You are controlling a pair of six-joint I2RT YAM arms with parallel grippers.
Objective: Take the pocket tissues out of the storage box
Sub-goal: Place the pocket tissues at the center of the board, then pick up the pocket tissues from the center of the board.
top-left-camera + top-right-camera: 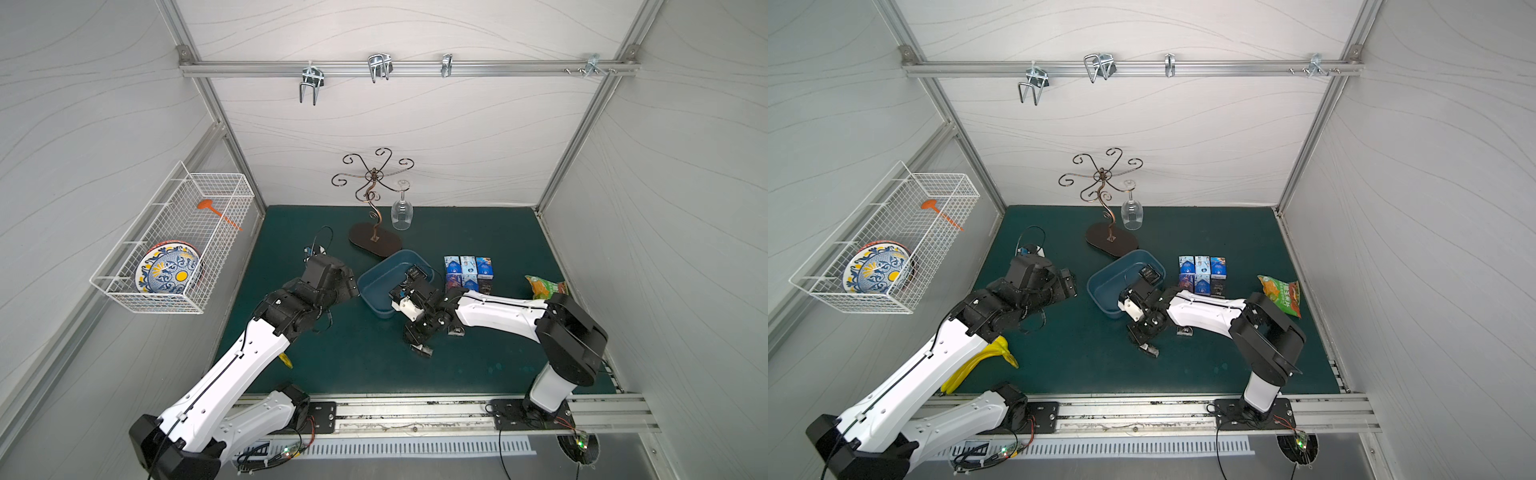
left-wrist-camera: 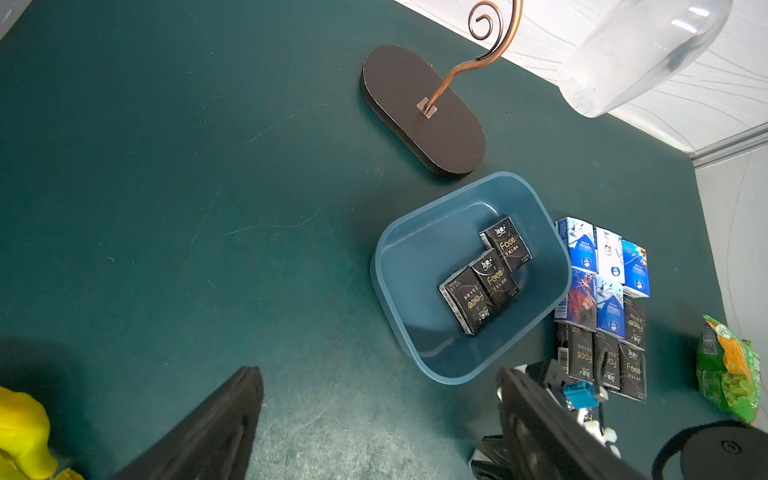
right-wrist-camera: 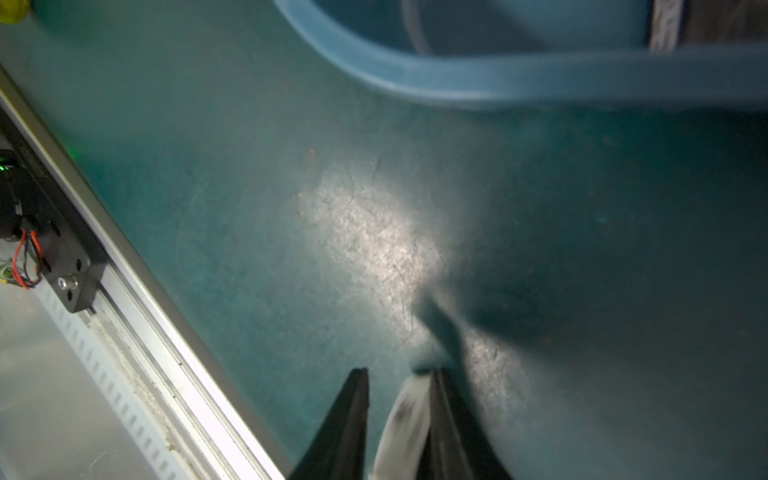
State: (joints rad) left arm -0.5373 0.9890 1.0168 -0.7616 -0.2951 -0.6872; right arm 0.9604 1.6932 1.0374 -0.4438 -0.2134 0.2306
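The storage box stands on the green mat, near the base of the glass stand. Three black packs of pocket tissues lie flat inside it, side by side in a slanted row. More packs are outside, in tidy rows just beside the box on the right arm's side: blue-and-white ones farther back, black ones nearer to the front. The right gripper is outside the box, in front of its near corner, pointing down toward the mat. Its fingers stand a little apart and one pack is between them. It leans on one finger and a narrow gap shows on its other side, so it is not clamped. In a top view another loose pack lies on the mat beside the right arm. The left gripper is wide open with nothing between its fingers, on the other side of the box.
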